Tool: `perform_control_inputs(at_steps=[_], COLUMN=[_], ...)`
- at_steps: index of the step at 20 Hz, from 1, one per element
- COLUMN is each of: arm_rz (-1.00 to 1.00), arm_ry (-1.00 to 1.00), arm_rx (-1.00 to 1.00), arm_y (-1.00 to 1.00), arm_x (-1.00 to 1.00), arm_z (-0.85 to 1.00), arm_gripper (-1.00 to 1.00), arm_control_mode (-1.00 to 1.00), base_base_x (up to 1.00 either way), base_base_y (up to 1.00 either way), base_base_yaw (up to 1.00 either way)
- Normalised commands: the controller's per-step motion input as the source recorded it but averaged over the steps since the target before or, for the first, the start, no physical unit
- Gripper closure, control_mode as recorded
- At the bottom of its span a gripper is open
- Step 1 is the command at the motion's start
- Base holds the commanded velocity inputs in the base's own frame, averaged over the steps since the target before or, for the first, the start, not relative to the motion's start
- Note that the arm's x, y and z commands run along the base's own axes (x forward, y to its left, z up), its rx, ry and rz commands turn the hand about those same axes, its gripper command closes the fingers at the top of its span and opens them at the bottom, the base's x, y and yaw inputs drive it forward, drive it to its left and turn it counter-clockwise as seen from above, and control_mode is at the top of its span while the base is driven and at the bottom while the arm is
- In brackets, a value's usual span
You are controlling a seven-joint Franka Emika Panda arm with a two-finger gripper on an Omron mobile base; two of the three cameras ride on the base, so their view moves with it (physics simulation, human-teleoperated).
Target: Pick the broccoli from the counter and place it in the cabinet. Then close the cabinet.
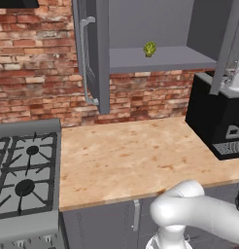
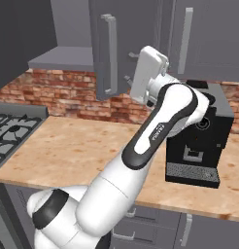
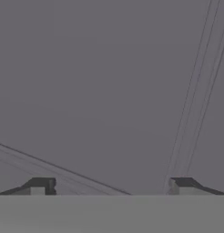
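Note:
The broccoli [image 1: 149, 49] sits on the grey shelf [image 1: 165, 60] inside the open cabinet [image 1: 150, 22], free of the gripper. Both doors stand open: the left door [image 1: 93, 53] with its bar handle, and the right door [image 1: 227, 44], whose handle side shows in the right base view [image 2: 122, 44]. My gripper [image 2: 130, 67] is raised against that right door, beside its handle [image 2: 110, 53]. In the hand view the gripper [image 3: 111, 186] is open, fingertips [image 3: 41, 185] wide apart, nothing between them, close to a flat grey door face. The counter [image 1: 141, 155] below is bare wood.
A black coffee machine [image 1: 218, 116] stands on the counter's right end, just under the right door. The gas stove [image 1: 24, 170] adjoins the counter on the left. Brick wall behind. Another shut wall cabinet [image 2: 209, 39] hangs to the right.

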Motion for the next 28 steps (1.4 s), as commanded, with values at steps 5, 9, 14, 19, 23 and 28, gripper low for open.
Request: perform_control_inputs(at_steps=[5, 9, 14, 19, 23, 28], arm_rz=[-0.17, -0.2, -0.28, -0.31, -0.31, -0.35], arm_ry=[0.09, 0.1, 0.03, 0.02, 0.01, 0.15], arm_rx=[-0.08, -0.01, -0.11, -0.09, -0.08, 0.03], arm_y=[1.0, 0.85, 0.98, 0.84, 0.71, -0.04], arm_x=[1.0, 1.0, 1.0, 1.0, 1.0, -0.06], arm_z=[0.0, 0.0, -0.21, -0.27, -0.32, -0.15], arm_gripper=[-1.0, -1.0, -1.0, -1.0, -1.0, -1.0], arm_control_mode=[-1.0, -1.0, -1.0, -1.0, -1.0, -1.0], base_base_x=[0.0, 0.0, 0.0, 0.0, 0.0, 0.0], base_base_y=[0.0, 0.0, 0.0, 0.0, 0.0, 0.0], base_base_yaw=[0.0, 0.0, 0.0, 0.0, 0.0, 0.0])
